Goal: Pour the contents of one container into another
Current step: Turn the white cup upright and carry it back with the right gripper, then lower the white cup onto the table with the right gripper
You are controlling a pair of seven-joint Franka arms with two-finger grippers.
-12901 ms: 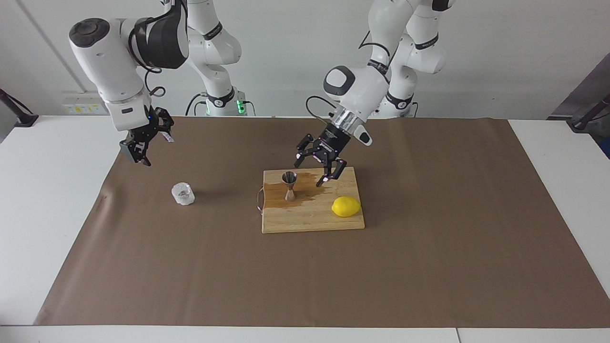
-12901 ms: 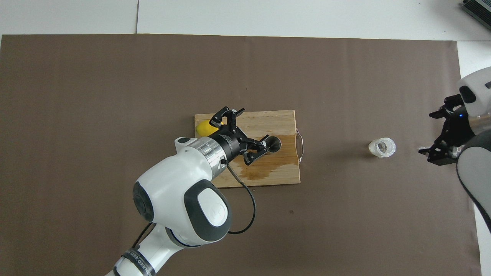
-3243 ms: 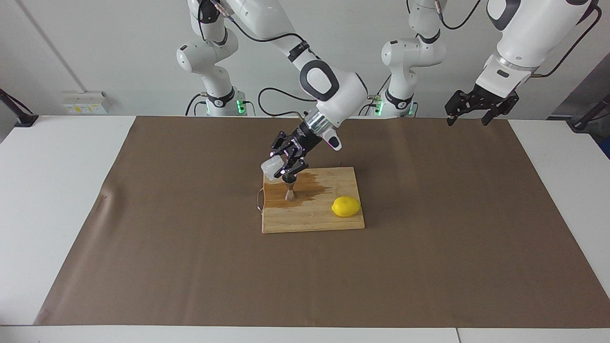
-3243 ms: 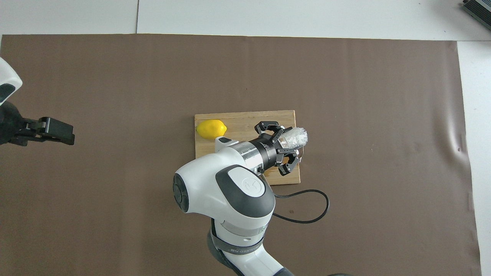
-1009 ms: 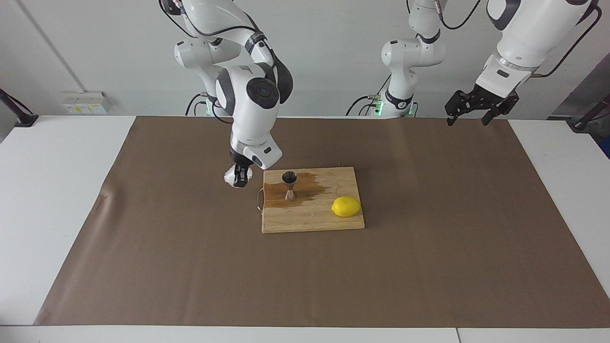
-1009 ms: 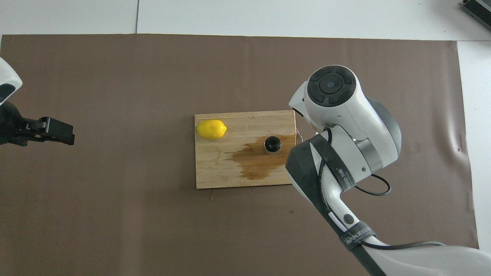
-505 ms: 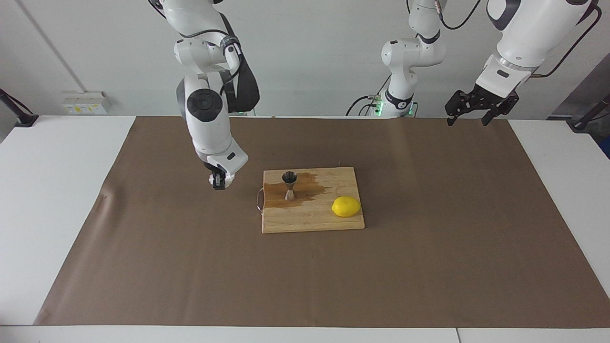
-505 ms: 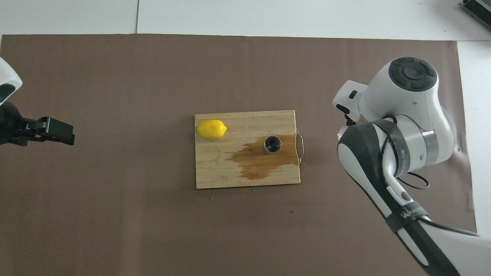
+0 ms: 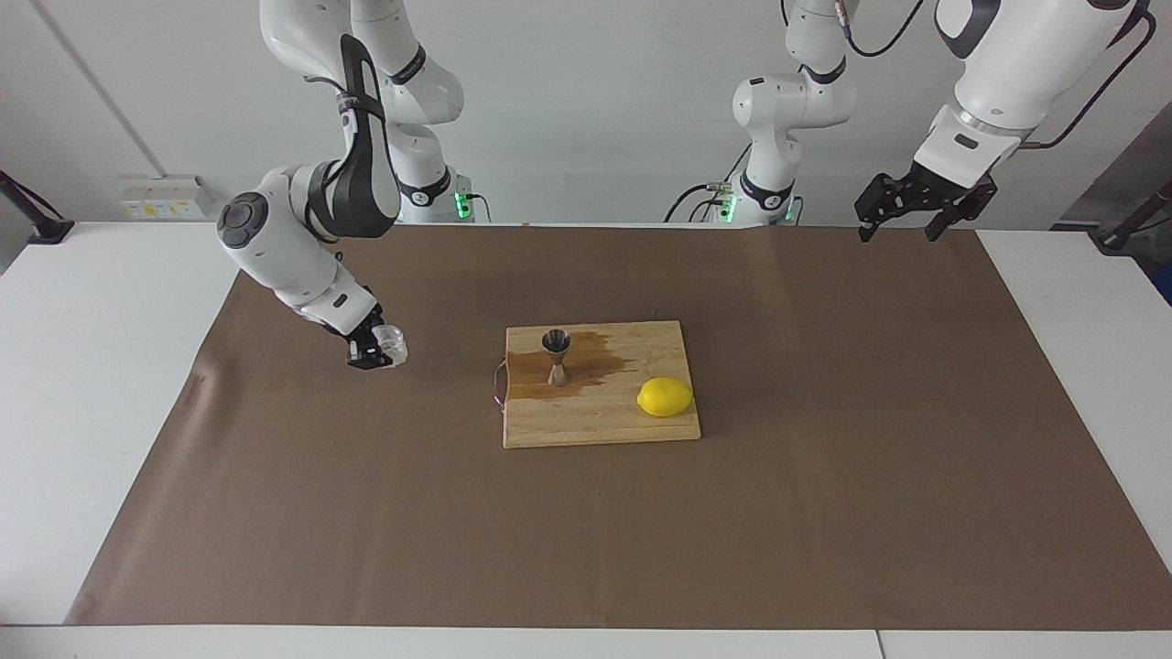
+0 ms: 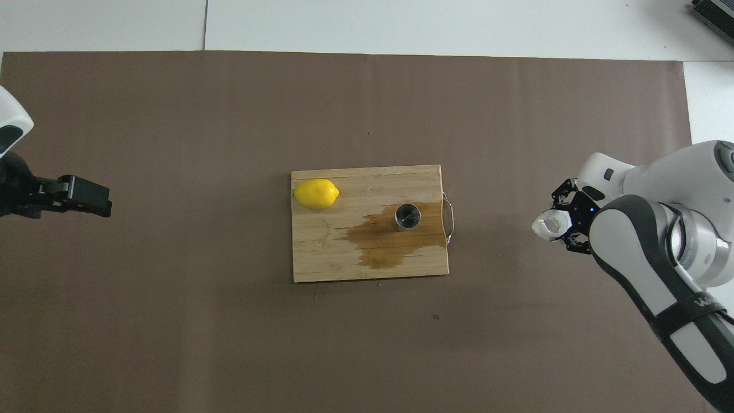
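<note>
While the right gripper (image 9: 374, 351) is pinching the glass (image 9: 392, 343) low over the paper (image 9: 586, 549), at about nine o'clock from the board (image 9: 600, 426) in the facing view and well apart from it, the pour itself is looking finished. The glass is sitting roughly upright in the closed fingers, and whether it is touching the paper cannot be told. The jigger (image 9: 556, 355) is standing upright on the board midway along the side nearest the right arm's end, inside a dark wet stain (image 10: 390, 244) that is spreading across the wood, so some liquid is evidently lying outside the jigger; how full it is cannot be seen. What is left, by this reading, is setting the glass down and letting go. A lemon (image 9: 665, 397) is resting on the board at about four o'clock from the jigger. The left gripper (image 9: 918, 209) is waiting with fingers spread above the paper's edge at the left arm's end. Lettering is showing on the right arm's dark band (image 10: 697, 304) in the overhead view, but it is not readable; no other label can be made out.
</note>
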